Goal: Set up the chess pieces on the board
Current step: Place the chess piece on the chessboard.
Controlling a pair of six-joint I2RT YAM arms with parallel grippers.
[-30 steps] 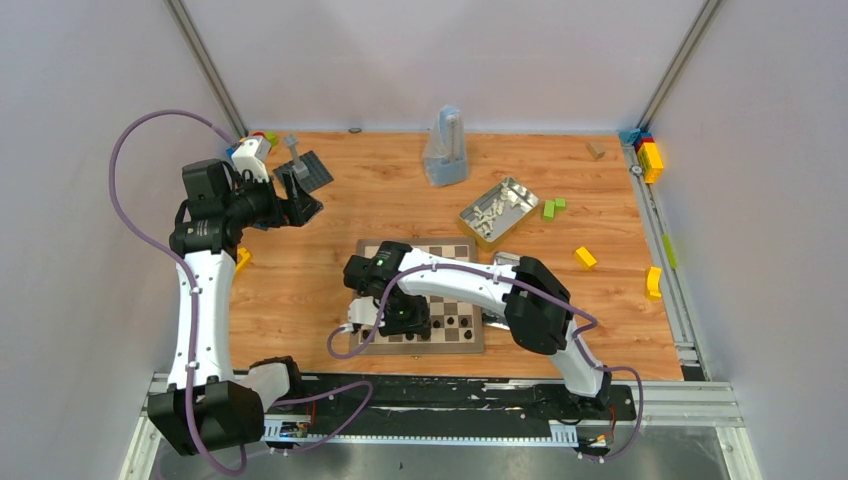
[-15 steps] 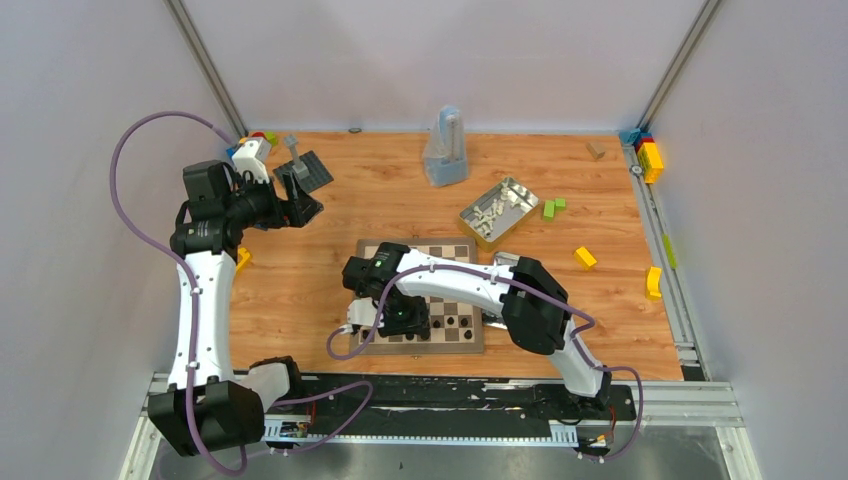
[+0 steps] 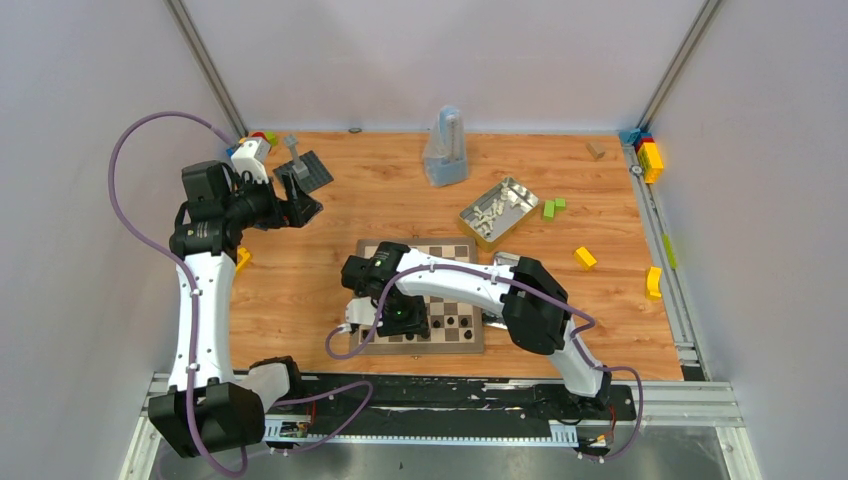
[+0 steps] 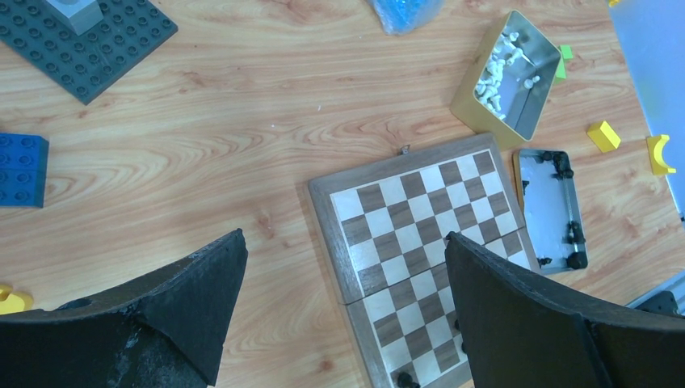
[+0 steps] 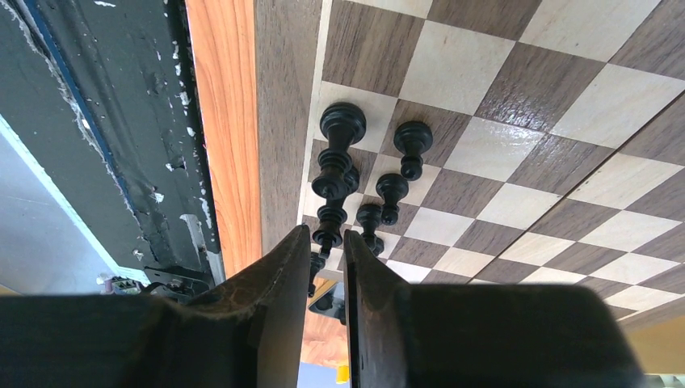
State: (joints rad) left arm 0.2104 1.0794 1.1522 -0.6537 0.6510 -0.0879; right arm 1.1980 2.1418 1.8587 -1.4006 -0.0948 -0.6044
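The right gripper [image 5: 327,236] was held low over the edge of the board [image 5: 517,121], its fingers only narrowly apart. A black chess piece [image 5: 325,222] was seen right at its tips (whether it was gripped could not be told), and other black pieces [image 5: 412,145] were stood just ahead. The left gripper [image 4: 343,242] was spread wide above the desk [image 4: 242,121], with the board in view beyond its fingers.

Grey studded plate [image 4: 105,44], blue block [image 4: 22,170], gold tin [image 4: 475,103]
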